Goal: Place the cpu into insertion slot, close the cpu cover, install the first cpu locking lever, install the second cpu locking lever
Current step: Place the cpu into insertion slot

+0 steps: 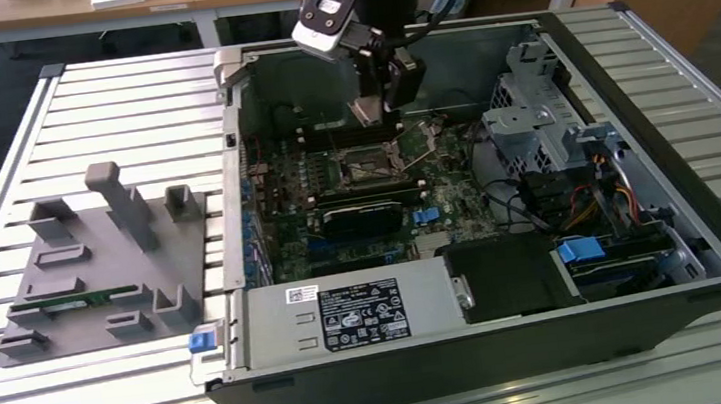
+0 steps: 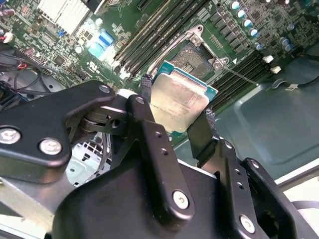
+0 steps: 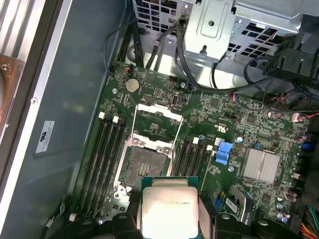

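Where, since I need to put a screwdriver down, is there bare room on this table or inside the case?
Bare table slats lie beyond the grey fixture and in front of the computer case. Inside, a grey panel beside the memory slots looks bare. The motherboard and cabled drive cage are crowded.

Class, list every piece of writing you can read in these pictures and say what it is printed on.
On the power supply label: print, not legible.
On the white sticker on the case wall: not legible.
On the cpu top: faint print line, not legible.
Nothing can be quoted.
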